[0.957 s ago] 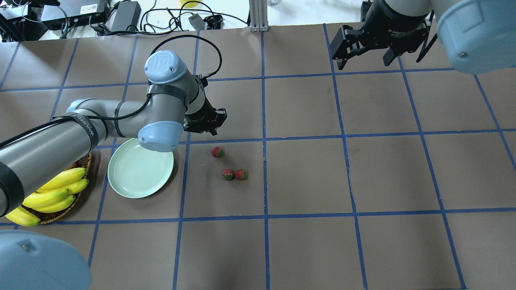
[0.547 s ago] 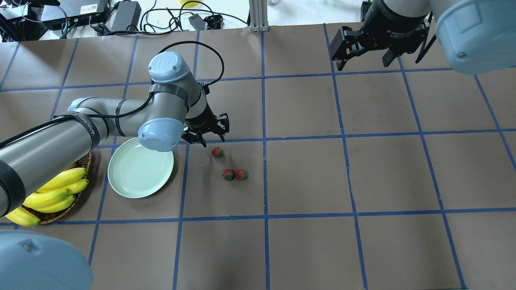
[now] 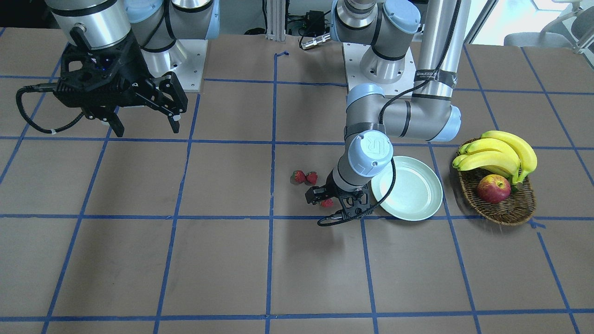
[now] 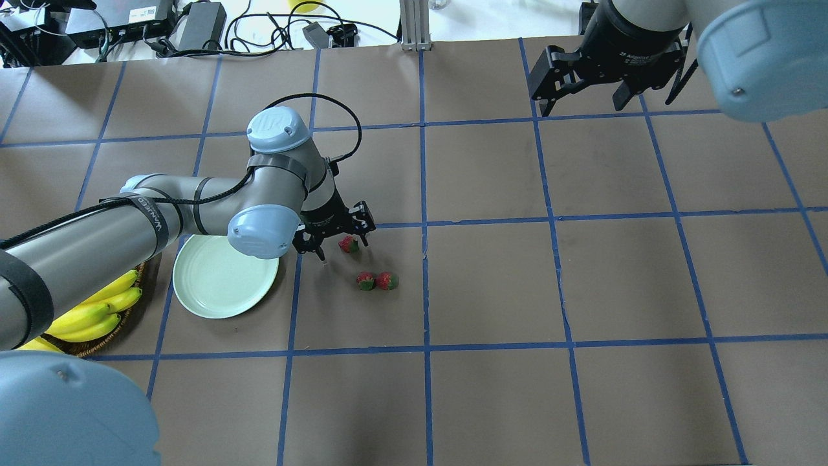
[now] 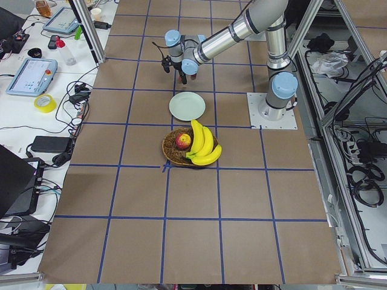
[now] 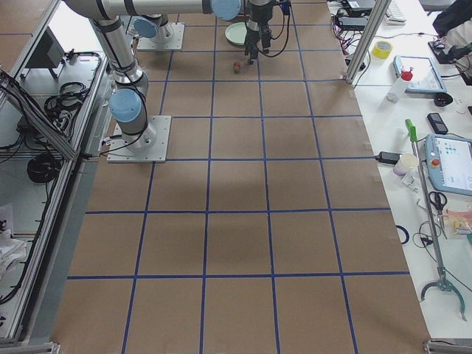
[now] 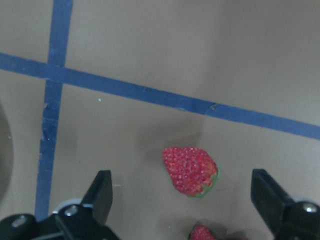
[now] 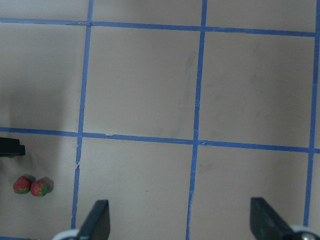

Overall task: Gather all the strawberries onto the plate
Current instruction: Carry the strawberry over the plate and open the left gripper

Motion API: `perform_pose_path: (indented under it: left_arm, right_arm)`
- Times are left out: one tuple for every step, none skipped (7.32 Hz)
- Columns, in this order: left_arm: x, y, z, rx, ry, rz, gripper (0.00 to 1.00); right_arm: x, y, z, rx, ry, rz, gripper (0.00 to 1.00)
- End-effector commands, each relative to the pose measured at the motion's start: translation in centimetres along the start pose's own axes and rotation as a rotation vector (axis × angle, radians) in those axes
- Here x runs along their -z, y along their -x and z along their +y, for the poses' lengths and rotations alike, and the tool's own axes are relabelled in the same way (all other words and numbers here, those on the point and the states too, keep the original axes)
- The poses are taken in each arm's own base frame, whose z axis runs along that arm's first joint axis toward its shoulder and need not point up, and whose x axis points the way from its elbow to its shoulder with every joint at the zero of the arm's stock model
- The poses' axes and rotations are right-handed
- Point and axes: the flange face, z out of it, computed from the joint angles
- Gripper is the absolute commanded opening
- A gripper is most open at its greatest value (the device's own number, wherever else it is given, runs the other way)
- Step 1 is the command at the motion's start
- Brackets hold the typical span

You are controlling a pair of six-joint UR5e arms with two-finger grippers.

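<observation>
Overhead exterior is showing my left gripper lowered over the brown table, fingers spread wide and gripping nothing. It is straddling one strawberry, which is lying on the table just past a blue tape line. From the left wrist-mounted camera, that strawberry is sitting between my two black fingers, closer to the middle than to either one, with open gaps on both sides. I cannot tell whether my fingertips are touching the table. The two other strawberries are lying side by side, touching each other, a little nearer the robot's base than the first. The mint plate is resting on the table just beside my left wrist, with no fruit on it. Next to the plate, a wicker basket is holding bananas and an apple. My right gripper is hanging well apart, over the far side of the table, fingers spread and carrying nothing.
</observation>
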Motion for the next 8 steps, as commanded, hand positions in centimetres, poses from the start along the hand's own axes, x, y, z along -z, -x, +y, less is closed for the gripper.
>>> perform_pose_path:
  left_arm:
    - [0.0,-0.2,-0.1,0.002,0.007,0.017,0.21]
    - [0.1,-0.4,-0.1,0.005,0.008,0.030,0.00]
    - [0.8,-0.6,-0.6,0.001,-0.009,0.030,0.00]
    - [1.9,-0.9,-1.1,-0.001,-0.029,0.034,0.00]
    - [4.0,-0.7,-1.3,-0.002,-0.036,0.029,0.00]
    - [6.8,0.2,-2.1,0.010,-0.031,-0.037,0.00]
    - [9.3,2.9,-3.1,-0.003,-0.029,-0.167,0.00]
    - [10.3,6.3,-3.8,-0.034,0.009,-0.224,0.00]
  right_arm:
    - [0.0,0.0,0.0,0.000,-0.001,0.000,1.00]
    - [0.0,0.0,0.0,0.000,-0.001,0.000,1.00]
    - [-0.1,0.0,0.0,-0.002,0.001,0.002,1.00]
    - [-0.4,0.1,0.1,0.000,0.005,0.000,1.00]
    - [-0.5,0.1,0.2,0.000,0.007,0.000,1.00]
    - [-0.5,0.1,0.2,0.000,0.007,0.000,1.00]
    - [-0.5,0.1,0.2,0.000,0.007,0.000,1.00]
    - [-0.4,0.1,0.2,0.000,0.004,0.000,1.00]
